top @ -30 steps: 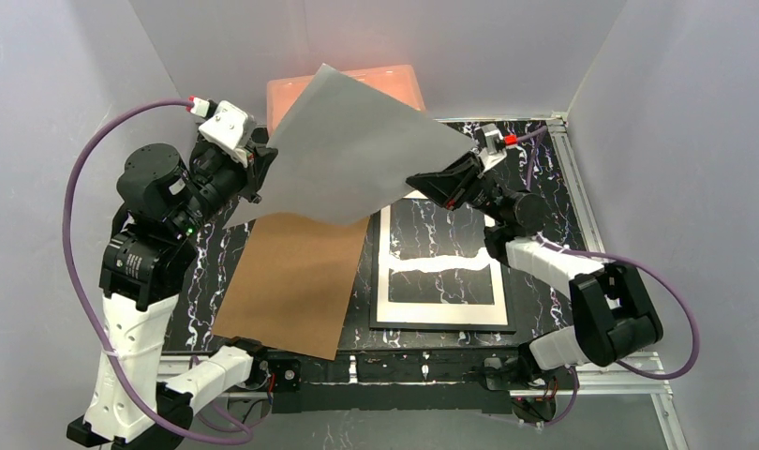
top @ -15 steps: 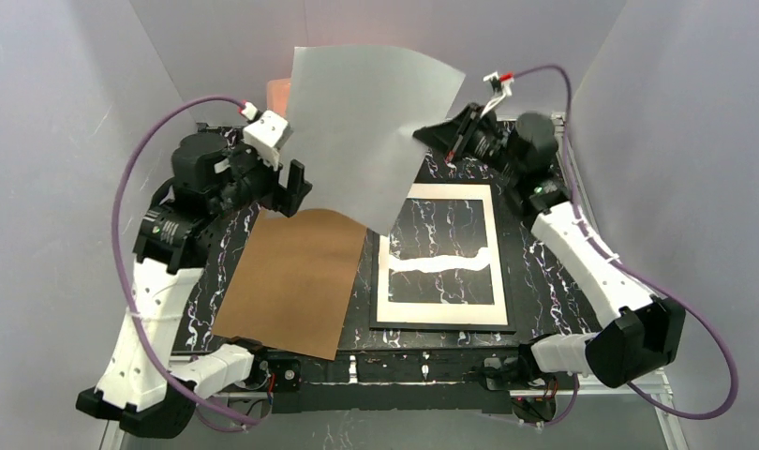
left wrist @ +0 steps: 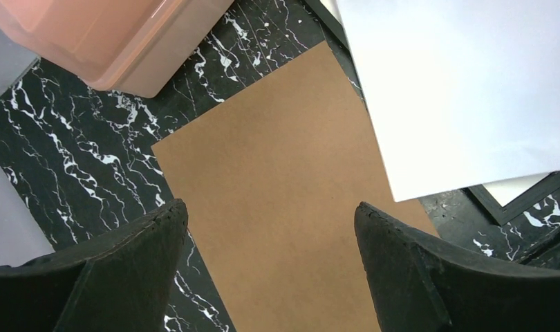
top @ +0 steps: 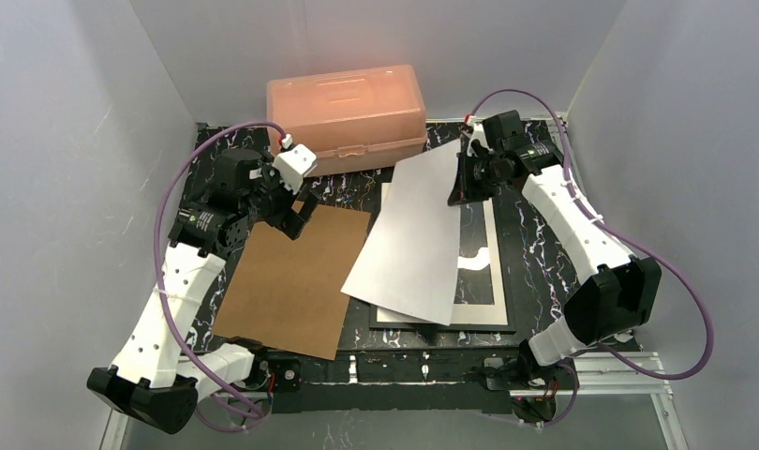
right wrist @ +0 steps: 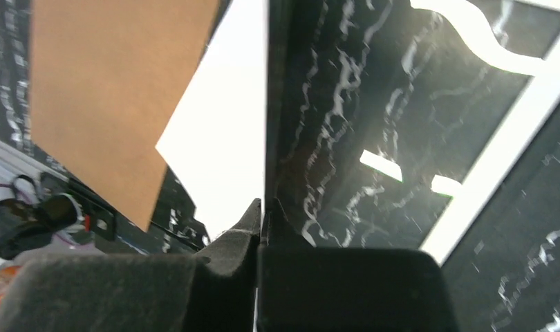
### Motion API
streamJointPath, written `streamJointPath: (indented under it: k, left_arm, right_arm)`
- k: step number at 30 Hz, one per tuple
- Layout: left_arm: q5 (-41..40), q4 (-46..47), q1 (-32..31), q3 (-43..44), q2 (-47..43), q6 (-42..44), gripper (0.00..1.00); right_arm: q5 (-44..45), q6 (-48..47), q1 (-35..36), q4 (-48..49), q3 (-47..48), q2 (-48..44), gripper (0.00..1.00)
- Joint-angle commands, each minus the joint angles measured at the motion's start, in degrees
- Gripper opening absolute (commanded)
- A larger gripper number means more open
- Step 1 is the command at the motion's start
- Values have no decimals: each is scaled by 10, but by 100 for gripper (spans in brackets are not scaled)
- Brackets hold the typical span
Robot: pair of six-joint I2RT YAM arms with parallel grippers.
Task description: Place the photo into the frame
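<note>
The photo (top: pixel 413 239) shows its plain white back and slopes down to the left across the left half of the black frame (top: pixel 512 281). My right gripper (top: pixel 460 183) is shut on its far right edge, which stands raised. In the right wrist view the photo (right wrist: pixel 222 138) runs edge-on out of the shut gripper (right wrist: pixel 265 204). My left gripper (top: pixel 296 211) hangs open over the brown backing board's far corner, holding nothing. From the left wrist, the wide-apart gripper (left wrist: pixel 270 207) frames the brown board (left wrist: pixel 277 159), with the photo (left wrist: pixel 464 90) at upper right.
A peach plastic box (top: pixel 348 103) stands at the back, just behind the left gripper. The brown backing board (top: pixel 291 277) lies left of the frame. A white mat (top: pixel 479 314) lies inside the frame, partly under the photo. Grey walls close in on both sides.
The left gripper has opened, let go of the photo and dropped toward the brown board. The right gripper has swung the photo down from mid-air onto the frame.
</note>
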Motion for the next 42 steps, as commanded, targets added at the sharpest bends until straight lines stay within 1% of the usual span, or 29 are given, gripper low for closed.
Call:
streamJointPath:
  k: [1,8,13,19,28,31,33,39,42]
  left_arm:
    - [3,3,-1,-8,-22,31,89]
    - [25,0,-1,-13,-17,33,88]
    - [33,-2,-1,-12,-17,30,88]
    - [36,-7,-1,-12,-20,30,88]
    - [38,-6,-1,-15,-17,30,88]
    - [35,-5,-1,-18,-20,33,88]
    - [34,-3,-1,-21,-21,34,88]
    - [39,1,-1,-25,-21,30,87]
    - [41,2,-1,-24,-18,28,87]
  right_arm:
    - [68,-51,-2,-100,35,-8,1]
    - [169,-81,-1,-160,73,45,1]
    - [255,-93,5,-170,75,85,1]
    - [289,-117,12,-160,63,98,1]
    - [318,-163,59,-131,66,92,1]
    - [321,-202,83,-125,62,88,1]
    - [330,-213,93,-112,50,70,1]
    - [320,-216,94,-85,30,7,1]
    - [285,-216,94,-71,21,-19,1]
